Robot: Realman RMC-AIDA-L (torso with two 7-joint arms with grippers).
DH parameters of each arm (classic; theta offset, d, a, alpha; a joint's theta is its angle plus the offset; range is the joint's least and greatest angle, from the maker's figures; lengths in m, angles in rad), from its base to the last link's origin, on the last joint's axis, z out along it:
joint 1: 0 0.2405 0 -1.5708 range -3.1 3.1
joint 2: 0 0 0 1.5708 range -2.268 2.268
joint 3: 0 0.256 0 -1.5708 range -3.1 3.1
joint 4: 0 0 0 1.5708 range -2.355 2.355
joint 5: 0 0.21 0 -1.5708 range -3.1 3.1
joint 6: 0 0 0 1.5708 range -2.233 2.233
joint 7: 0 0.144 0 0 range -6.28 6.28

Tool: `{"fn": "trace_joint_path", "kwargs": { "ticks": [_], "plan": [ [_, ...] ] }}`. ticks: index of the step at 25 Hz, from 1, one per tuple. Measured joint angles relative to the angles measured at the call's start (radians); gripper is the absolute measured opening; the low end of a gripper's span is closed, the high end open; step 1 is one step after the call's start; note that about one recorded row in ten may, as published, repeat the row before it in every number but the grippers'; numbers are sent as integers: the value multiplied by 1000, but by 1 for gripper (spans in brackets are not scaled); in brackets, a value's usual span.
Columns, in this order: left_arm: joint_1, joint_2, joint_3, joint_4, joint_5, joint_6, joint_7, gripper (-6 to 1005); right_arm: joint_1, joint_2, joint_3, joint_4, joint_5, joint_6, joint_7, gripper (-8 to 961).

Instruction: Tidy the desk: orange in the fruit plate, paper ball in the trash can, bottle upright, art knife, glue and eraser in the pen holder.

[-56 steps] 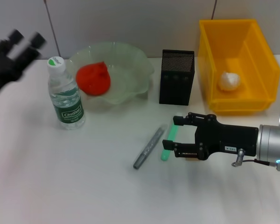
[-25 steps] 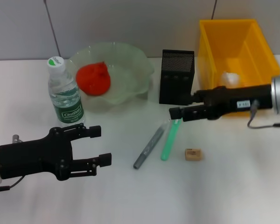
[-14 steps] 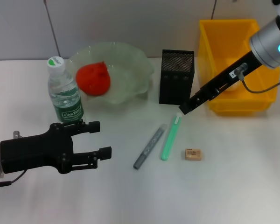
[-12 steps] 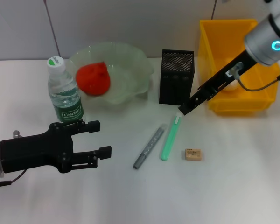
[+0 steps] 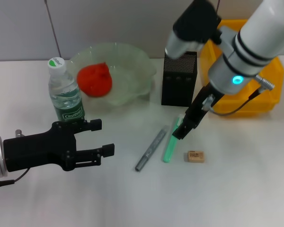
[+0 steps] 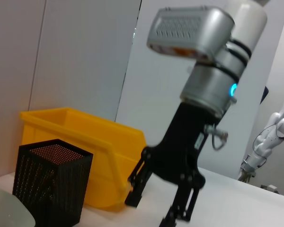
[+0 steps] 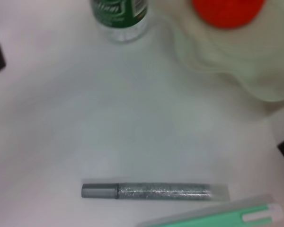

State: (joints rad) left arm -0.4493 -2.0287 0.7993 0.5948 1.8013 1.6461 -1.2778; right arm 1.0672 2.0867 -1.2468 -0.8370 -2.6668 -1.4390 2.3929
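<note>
The orange (image 5: 94, 79) lies in the pale green fruit plate (image 5: 141, 62). The bottle (image 5: 66, 94) stands upright beside the plate. The grey glue stick (image 5: 150, 149), the green art knife (image 5: 169, 147) and the tan eraser (image 5: 195, 156) lie on the table in front of the black mesh pen holder (image 5: 179, 78). My right gripper (image 5: 180, 130) points down over the far end of the art knife; the left wrist view shows it (image 6: 151, 212) open and empty. My left gripper (image 5: 103, 137) is open and empty, low at the front left. The paper ball is hidden.
The yellow trash bin (image 5: 213, 101) stands at the back right, partly covered by my right arm. The right wrist view looks down on the glue stick (image 7: 154, 190), the art knife (image 7: 217, 217), the bottle (image 7: 119, 16) and the plate (image 7: 236, 61).
My right arm has swung up and over, and its gripper has come down towards the art knife's far end. My left gripper has come down from the back left to the front left. The objects have not moved.
</note>
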Motion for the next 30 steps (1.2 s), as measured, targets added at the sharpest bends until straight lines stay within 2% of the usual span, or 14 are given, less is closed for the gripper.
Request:
{"fn": "trace_joint_path", "kwargs": {
  "ticks": [1,8,12,17,30],
  "plan": [
    [-1,0,0,0,0,-1,0,819,-17,1,-38,13,28,45,-40,785],
    [-10,-2,1,-1,5,-9,-4,818,-19,-2,-52,34,39,82,-28,784],
    [-13,-2,1,-1,5,-13,-5,817,13,-3,-51,75,33,83,78,784],
    [-14,-2,0,-1,5,-20,-6,817,95,-4,-52,230,11,104,249,784],
    [-14,-10,2,6,6,-22,4,814,110,1,-56,310,10,202,309,785]
  ]
}}
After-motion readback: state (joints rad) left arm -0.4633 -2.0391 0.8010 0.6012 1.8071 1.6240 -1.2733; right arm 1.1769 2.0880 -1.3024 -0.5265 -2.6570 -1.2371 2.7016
